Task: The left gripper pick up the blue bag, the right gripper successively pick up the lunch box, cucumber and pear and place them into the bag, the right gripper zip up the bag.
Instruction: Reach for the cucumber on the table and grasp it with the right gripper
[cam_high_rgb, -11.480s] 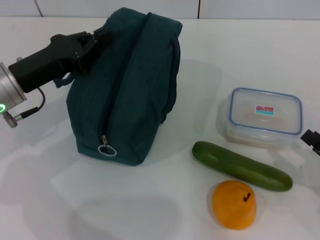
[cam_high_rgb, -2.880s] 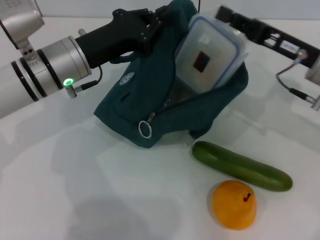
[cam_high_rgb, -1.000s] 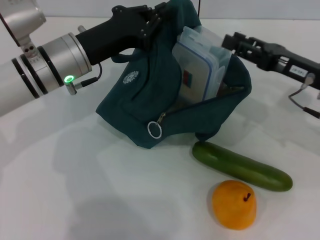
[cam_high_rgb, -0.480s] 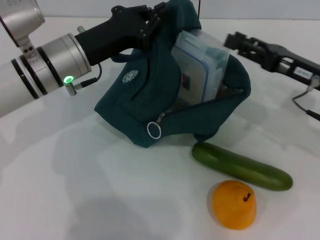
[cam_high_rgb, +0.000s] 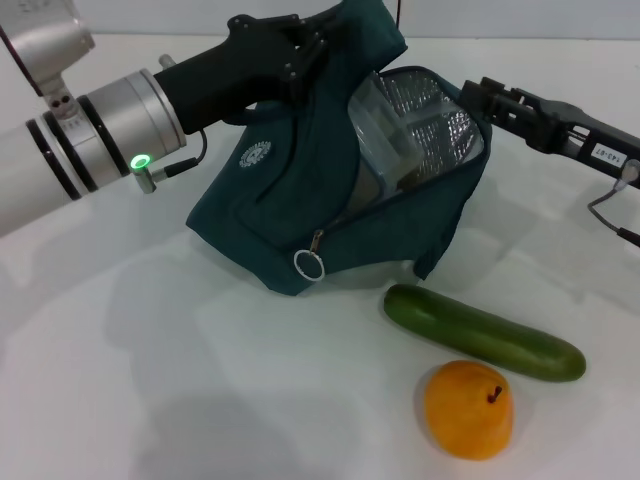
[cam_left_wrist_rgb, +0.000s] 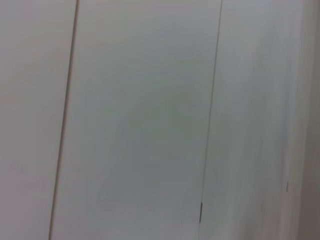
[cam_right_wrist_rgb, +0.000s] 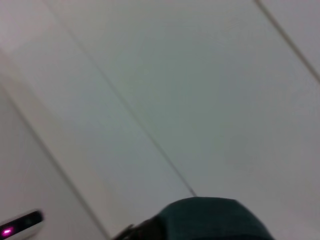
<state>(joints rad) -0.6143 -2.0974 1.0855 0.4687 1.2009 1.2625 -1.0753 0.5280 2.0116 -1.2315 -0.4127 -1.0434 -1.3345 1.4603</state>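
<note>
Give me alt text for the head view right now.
The left gripper holds the blue bag up by its top, mouth open, with the lunch box inside against the foil lining. The right gripper sits at the bag's rim. The cucumber and pear lie on the table.

Kind of place: a robot test bench or lab-like setup is suggested rather than a lived-in home or kitchen.
Work surface: a plain glossy white table (cam_high_rgb: 200, 400) is seen, bare apart from a few staged items.
Backdrop: pale wall panels (cam_left_wrist_rgb: 140, 120) divided by thin dark seams are shown in the left wrist view; the same sort of seamed panelling is seen in the right wrist view.
Equipment: two robot arms with exposed cables are seen over the table, one with a green indicator light (cam_high_rgb: 142, 162).
Staged items: a fabric bag (cam_high_rgb: 290, 210), a cucumber (cam_high_rgb: 483, 333) and a pear (cam_high_rgb: 468, 408) are laid out apart, as props.
</note>
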